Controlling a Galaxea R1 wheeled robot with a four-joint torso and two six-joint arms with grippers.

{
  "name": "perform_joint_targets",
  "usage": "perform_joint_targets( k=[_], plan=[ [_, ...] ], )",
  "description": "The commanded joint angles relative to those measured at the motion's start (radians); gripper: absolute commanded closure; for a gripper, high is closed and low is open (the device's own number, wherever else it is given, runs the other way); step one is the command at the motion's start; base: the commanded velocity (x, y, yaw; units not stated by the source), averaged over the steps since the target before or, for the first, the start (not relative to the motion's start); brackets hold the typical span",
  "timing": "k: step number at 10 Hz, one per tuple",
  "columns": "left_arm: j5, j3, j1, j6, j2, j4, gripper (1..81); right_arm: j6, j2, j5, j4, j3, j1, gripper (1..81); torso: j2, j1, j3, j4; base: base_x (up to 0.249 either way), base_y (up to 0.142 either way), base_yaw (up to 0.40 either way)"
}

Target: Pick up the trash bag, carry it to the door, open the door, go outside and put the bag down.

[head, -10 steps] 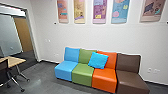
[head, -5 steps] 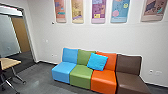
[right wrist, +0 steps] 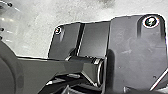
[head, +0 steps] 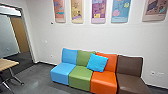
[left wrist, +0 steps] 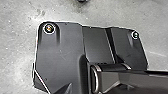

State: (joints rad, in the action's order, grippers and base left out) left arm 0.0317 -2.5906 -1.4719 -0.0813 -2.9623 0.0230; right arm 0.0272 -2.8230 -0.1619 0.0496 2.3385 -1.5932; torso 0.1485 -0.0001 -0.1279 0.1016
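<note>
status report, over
Hands: state unclear. Bag: can't confirm. Row of coloured seats ahead, along the wall; table at front left, near the doorway.

A pale wall [head: 75, 36] is rising behind a row of joined seats, where a blue seat [head: 61, 71], a green seat [head: 80, 76], an orange seat [head: 103, 81] and a brown seat [head: 131, 83] are running from lower centre to lower right. A bright blue cushion [head: 97, 63] is leaning across the green and orange backrests. Colourful panels [head: 119, 11] are hanging along the top edge. A light wood tabletop [head: 7, 64] is jutting in at lower left, over dark grey floor [head: 37, 77]. A whitish glow [head: 10, 11] is shining at upper left.
</note>
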Motion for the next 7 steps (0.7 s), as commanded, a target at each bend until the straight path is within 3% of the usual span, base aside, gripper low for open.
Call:
perform_joint_targets(
  k=[1, 7],
  plan=[
    [-0.047, 0.006, 0.06, -0.006, 0.002, -0.002, 1.0, 0.002, 0.012, 0.044, 0.001, -0.013, 0.046, 1.0, 0.0, 0.0, 0.0, 0.0, 0.104, 0.0, 0.0],
    [-0.047, 0.006, 0.06, -0.005, 0.002, 0.0, 1.0, 0.002, 0.012, 0.044, 0.001, -0.012, 0.046, 1.0, 0.0, 0.0, 0.0, 0.0, 0.11, -0.077, 0.0]
  ],
)
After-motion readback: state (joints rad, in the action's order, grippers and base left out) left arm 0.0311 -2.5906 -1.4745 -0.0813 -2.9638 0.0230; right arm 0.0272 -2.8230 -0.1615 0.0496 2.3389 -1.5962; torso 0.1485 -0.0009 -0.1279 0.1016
